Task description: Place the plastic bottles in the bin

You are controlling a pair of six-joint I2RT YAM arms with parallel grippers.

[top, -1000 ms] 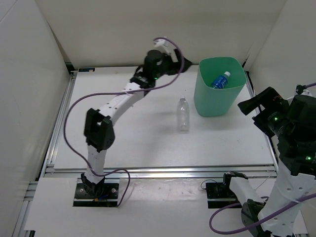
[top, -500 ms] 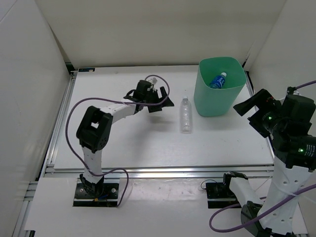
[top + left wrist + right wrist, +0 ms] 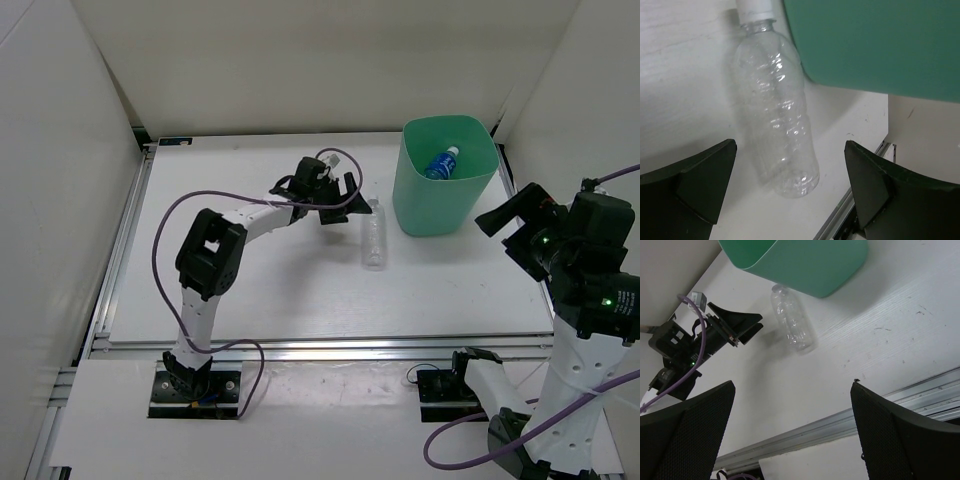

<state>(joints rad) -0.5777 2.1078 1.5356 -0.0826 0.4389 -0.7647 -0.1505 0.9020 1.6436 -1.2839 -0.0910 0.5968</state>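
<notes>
Top external view: records one blue-labelled bottle (image 3: pixel 440 163) lying inside the mint-green bin (image 3: pixel 435 205). Counts that item as done.

Records one plain clear bottle with white cap (image 3: pixel 374 232) lying on the tabletop (image 3: pixel 300 290), just beside the bin's left wall. Cannot tell whether it touches the wall. Counts that item as outstanding.

Finds no green bottle and no other labelled bottle in any view. Cannot tell whether more lie deeper in the bin.

Left gripper (image 3: pixel 348 200): jaws apart, holding nothing, low and just left of the clear bottle. Left wrist view places the bottle ahead, between the two jaws.

Right gripper (image 3: pixel 498 232): jaws apart, holding nothing, well to the right of the bin.

Judges the task part complete, with pickup of the clear bottle as the likely step in hand.
</notes>
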